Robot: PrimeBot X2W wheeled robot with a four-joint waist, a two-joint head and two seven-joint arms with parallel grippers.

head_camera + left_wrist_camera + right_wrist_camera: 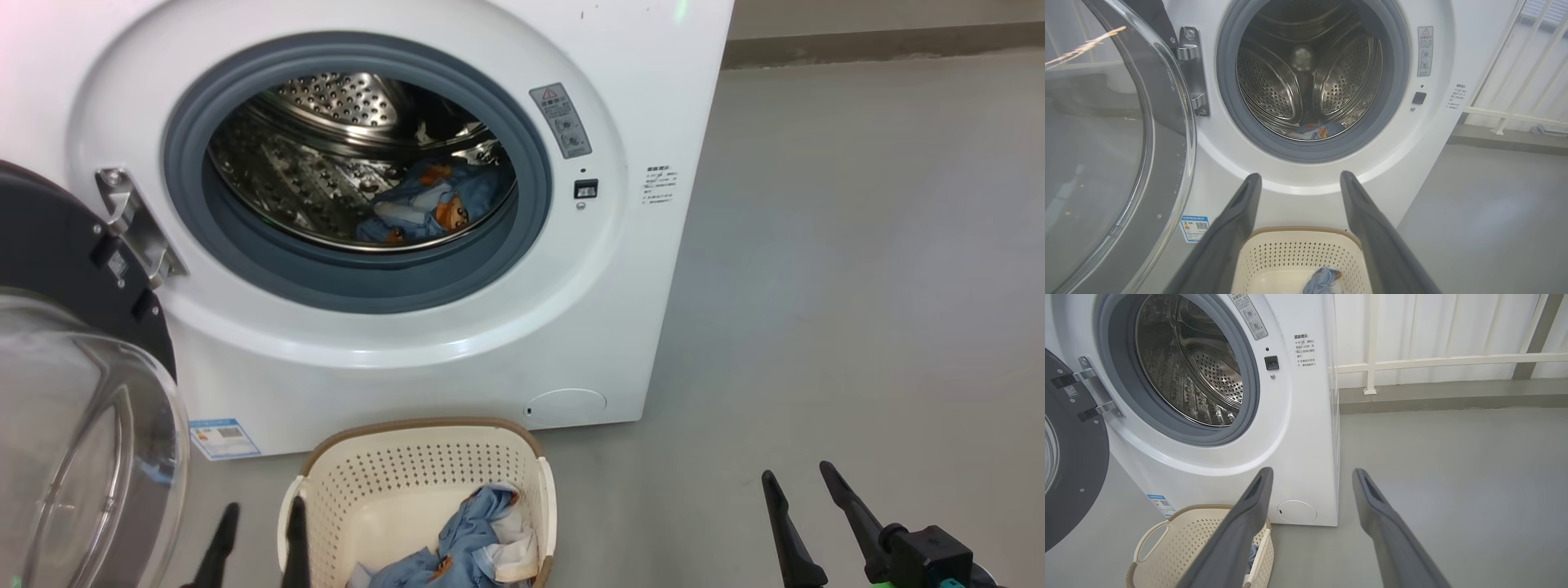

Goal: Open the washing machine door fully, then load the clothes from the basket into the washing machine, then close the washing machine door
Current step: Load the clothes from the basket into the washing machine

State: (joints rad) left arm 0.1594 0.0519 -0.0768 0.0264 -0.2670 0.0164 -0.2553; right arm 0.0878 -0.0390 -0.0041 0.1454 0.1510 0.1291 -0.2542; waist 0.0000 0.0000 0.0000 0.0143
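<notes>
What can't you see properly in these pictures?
1. Clothes in the basket: the head view's bottom edge cuts them off.
2. Door: cut by the head view's left edge.
3. Writing on the washing machine: too small to read.

The washing machine door runs off the left edge, the basket off the bottom; print on the sticker is too small to read

Long, dark, tapered fingers
</notes>
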